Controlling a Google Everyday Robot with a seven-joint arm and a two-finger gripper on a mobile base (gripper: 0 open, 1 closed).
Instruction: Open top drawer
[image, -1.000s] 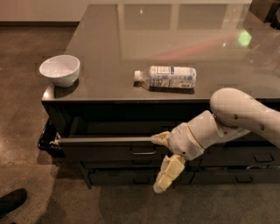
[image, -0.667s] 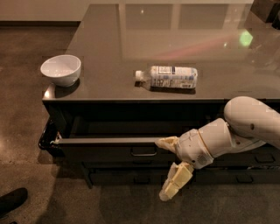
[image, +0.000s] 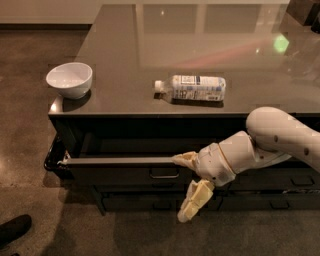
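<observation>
The top drawer is the wide dark front under the tabletop. It stands pulled out a little, with its top rim showing as a light line and its small loop handle at the centre. Its inside is dark. My gripper is in front of the drawer, just right of the handle, and it is open and holds nothing. The upper finger lies at the drawer's top rim. The lower finger hangs down in front of the lower drawers.
A white bowl sits at the table's front left corner and a plastic bottle lies on its side mid-table. Narrower lower drawers sit beneath. A dark shoe is on the floor at lower left.
My gripper and arm shifted slightly right and down, then came back a little. The drawer stays out by about the same amount.
</observation>
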